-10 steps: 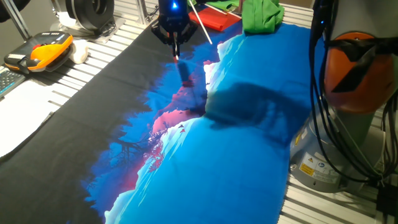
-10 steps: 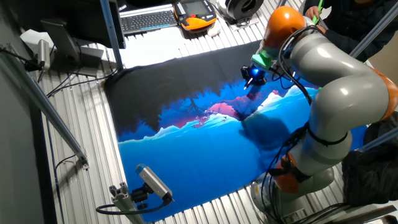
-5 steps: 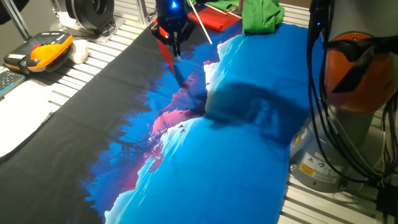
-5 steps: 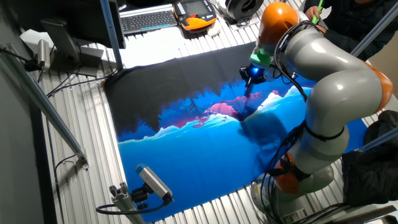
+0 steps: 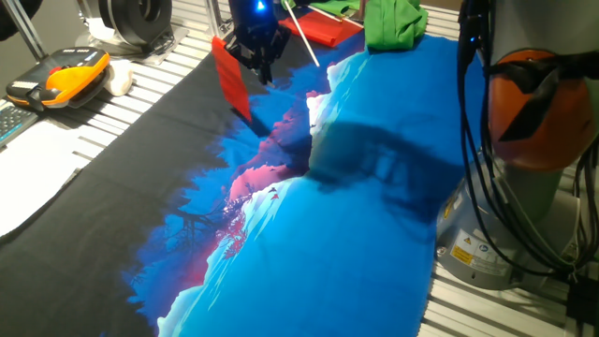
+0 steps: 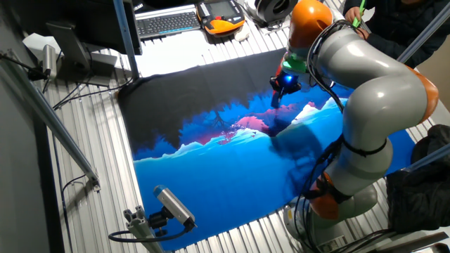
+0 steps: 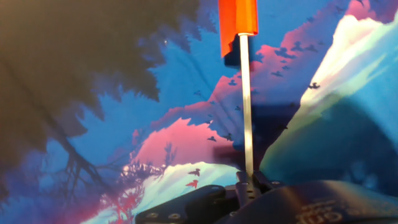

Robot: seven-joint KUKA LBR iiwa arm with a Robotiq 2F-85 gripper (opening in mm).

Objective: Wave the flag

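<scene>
One fixed view: a blue mountain-print cloth (image 5: 356, 215) covers the counter (image 5: 140, 89). At the upper centre of the frame, the pincer (image 5: 261, 64) grips the white stick of the red flag (image 5: 230, 80), which hangs just above the cloth.

The small red cloth flag on its thin white stick (image 5: 229, 77) hangs, seemingly just above the printed mountain-scene tablecloth (image 5: 309, 225), from the two-finger gripper (image 5: 263, 69).
</scene>
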